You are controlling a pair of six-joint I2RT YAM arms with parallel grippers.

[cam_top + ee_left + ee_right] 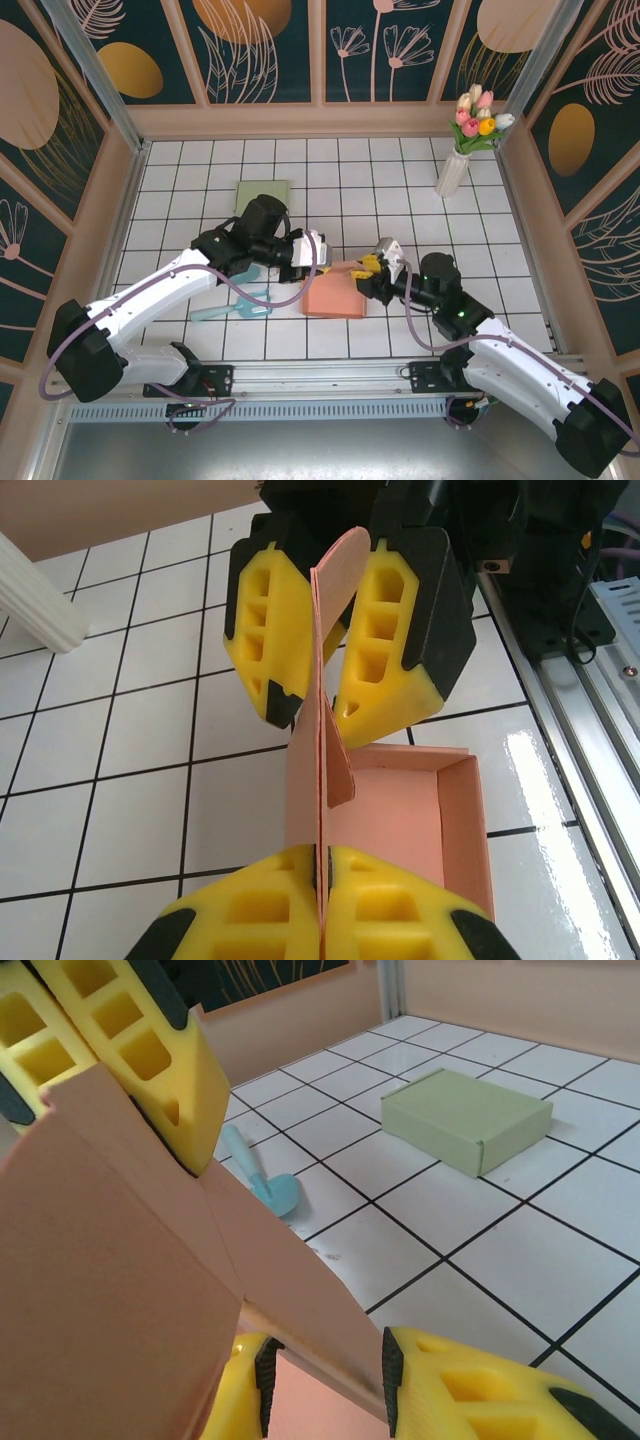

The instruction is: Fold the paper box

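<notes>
Bright, even light is pouring from overhead onto the white tiles [400, 180], leaving only soft shadows under my arms [150, 300] — a sheen is glaring off the tile beside the rail [595, 675], and my nearest yellow fingertips [250, 910] are blurring close to the lens.
</notes>
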